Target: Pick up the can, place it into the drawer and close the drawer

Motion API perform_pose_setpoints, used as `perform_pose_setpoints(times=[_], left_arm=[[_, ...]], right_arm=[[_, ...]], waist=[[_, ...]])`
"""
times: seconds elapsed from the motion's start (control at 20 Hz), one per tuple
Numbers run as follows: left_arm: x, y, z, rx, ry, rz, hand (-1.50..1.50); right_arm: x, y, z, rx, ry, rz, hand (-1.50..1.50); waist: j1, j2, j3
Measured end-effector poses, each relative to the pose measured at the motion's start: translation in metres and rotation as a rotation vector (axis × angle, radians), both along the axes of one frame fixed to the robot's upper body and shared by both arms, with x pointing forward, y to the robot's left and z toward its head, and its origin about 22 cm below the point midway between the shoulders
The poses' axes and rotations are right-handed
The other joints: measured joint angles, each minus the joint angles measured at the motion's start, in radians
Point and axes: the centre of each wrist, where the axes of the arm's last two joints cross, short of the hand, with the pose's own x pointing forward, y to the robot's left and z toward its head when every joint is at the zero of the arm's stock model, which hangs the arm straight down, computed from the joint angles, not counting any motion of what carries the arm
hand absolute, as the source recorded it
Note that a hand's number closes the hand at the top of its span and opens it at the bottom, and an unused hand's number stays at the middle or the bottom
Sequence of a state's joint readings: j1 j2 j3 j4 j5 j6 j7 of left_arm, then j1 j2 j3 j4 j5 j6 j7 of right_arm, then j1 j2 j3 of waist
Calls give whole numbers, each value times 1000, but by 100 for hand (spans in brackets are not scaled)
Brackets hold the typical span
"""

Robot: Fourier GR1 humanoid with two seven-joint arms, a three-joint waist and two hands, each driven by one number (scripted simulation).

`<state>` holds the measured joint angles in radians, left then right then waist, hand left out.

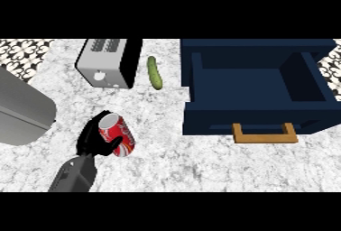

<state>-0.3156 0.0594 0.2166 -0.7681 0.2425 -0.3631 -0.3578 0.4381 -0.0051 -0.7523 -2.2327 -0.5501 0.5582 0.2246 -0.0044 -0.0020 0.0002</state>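
A red can (121, 134) with white lettering shows at the lower left of the head view, tilted with its top end toward the far left. My left hand (90, 137) is at the can's left side, with fingers curled behind its far side and the thumb (112, 145) across its lower part. Whether the can rests on the marble counter or is off it, I cannot tell. The dark blue drawer (253, 121) stands pulled open at the right, its inside bare, with a wooden handle (264, 135) on the front. The right hand does not show.
A silver toaster (106, 63) stands at the back, left of centre. A green cucumber (154, 72) lies just right of it, between the toaster and the drawer. A large grey rounded shape (23, 108) fills the left edge. Patterned tiles show at the far corners.
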Motion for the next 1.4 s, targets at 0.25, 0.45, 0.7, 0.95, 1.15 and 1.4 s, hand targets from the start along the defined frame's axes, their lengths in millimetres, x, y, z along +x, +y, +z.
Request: perform_pose_setpoints(times=[0.25,0.45,0.7,0.95,1.15,1.4], left_arm=[[8,-11,14,-7,-40,149,150],[21,-25,42,-6,-72,170,150],[27,-43,84,22,-138,170,150],[37,-57,123,64,-178,157,150],[48,-79,160,78,-195,145,150],[53,-96,195,100,-213,132,150]], right_arm=[[0,2,1,6,-1,-6,-150],[-5,0,3,1,-4,-9,-150],[-6,5,10,6,-4,-18,-150],[-5,10,9,4,-2,-15,-150],[-5,11,13,12,2,-16,-150],[-1,8,11,17,-3,-19,-150]], waist=[[1,0,0],[1,-1,0],[2,-2,0],[0,-1,0],[-2,-1,0],[-2,0,0]])
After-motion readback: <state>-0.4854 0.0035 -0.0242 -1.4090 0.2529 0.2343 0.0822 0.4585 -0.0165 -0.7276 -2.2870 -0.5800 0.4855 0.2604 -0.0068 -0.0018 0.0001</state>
